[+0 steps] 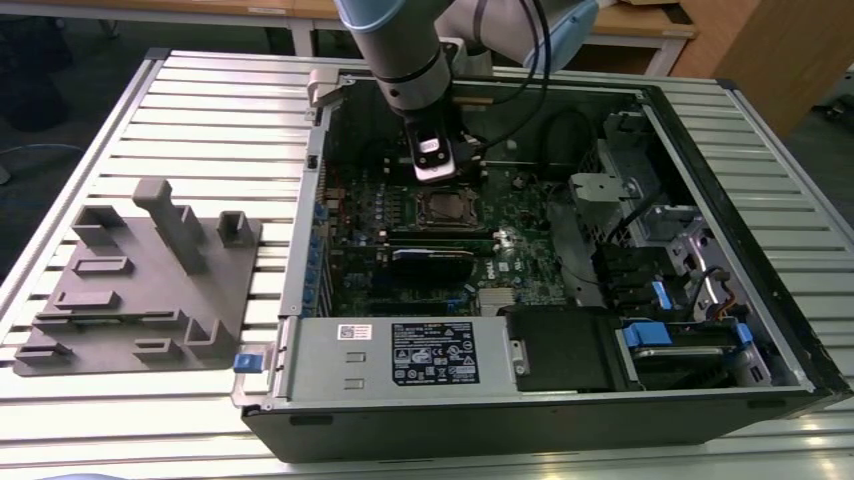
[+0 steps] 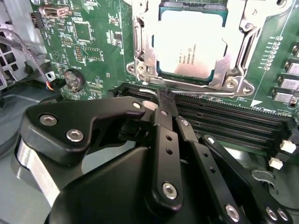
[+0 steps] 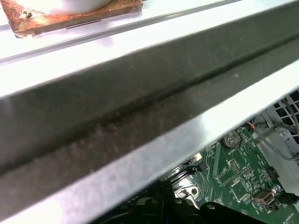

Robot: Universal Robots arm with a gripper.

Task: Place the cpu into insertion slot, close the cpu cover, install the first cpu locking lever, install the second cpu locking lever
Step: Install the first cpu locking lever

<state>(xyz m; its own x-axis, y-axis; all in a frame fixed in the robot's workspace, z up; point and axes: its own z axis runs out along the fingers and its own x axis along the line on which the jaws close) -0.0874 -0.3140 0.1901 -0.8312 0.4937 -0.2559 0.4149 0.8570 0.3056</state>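
Note:
The cpu [image 2: 191,44] lies flat in the insertion slot [image 1: 447,208], silver-grey top up. The cpu cover [image 2: 142,46] is folded down around it, and the chip shows through its window. A thin wire locking lever [image 2: 205,92] runs along the socket edge nearest my gripper. My gripper [image 2: 163,99] has its black fingers pressed together, with nothing seen between them. Its tip sits at that socket edge, just by the lever. In the exterior view the gripper [image 1: 438,165] hangs inside the open computer case, just behind the socket.
Black memory slots [image 2: 224,119] lie beside the socket and a coin battery [image 2: 74,79] sits on the green board. The case's wall [image 3: 140,93] rises close to the wrist. A labelled box [image 1: 434,352] and drive bays [image 1: 667,250] occupy the case. A grey fixture [image 1: 140,270] stands at the exterior view's left.

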